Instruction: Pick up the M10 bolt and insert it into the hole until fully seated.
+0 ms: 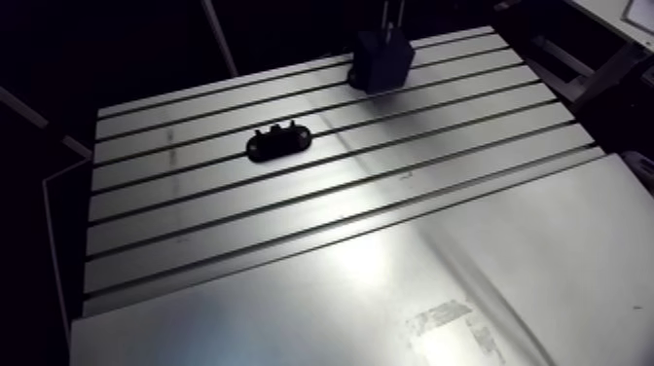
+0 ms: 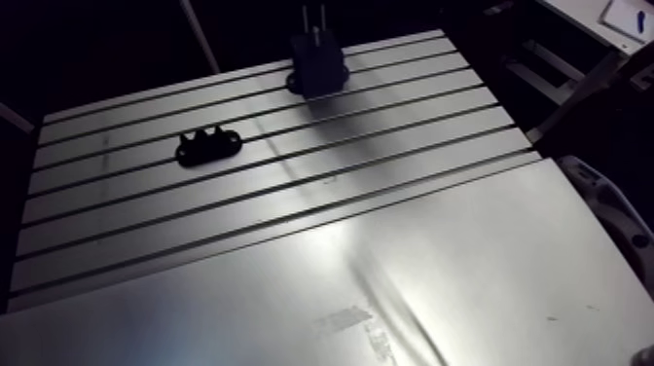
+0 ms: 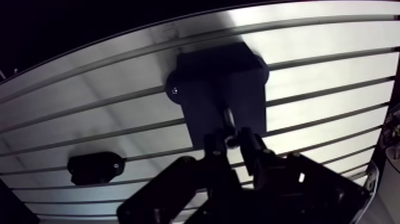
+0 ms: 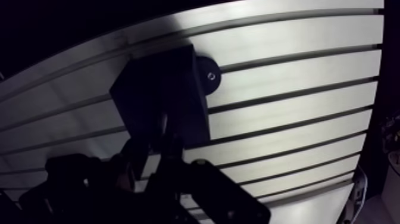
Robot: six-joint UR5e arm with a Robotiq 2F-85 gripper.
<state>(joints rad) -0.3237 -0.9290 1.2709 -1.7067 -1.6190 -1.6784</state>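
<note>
1. Currently pinching a slim, pale metal shank, judged to be the M10 bolt, between the two dark fingers of the gripper. Closing only to a narrow gap, filled by that shank.
2. Hovering right over a tall black block fixture with a round screwed foot, standing on the slotted aluminium table. Sitting straight ahead of and beneath the fingertips, so no sideways travel looking necessary.
3. Running lengthwise out from between the fingers along the gripper's own line of reach, and so pointing away from the wrist, down at the block's top face. Hiding its head end among the fingers.
4. Not showing the hole itself, dark against dark. Also not showing whether the tip is touching, entering or merely near it.
5. Lying well apart, off to one side of the gripper: a flat black oval holder with small prongs.
6. Judging the coming push as depending on keeping that long axis in line with the hole, any tilt risking a jam before full seating.
</note>
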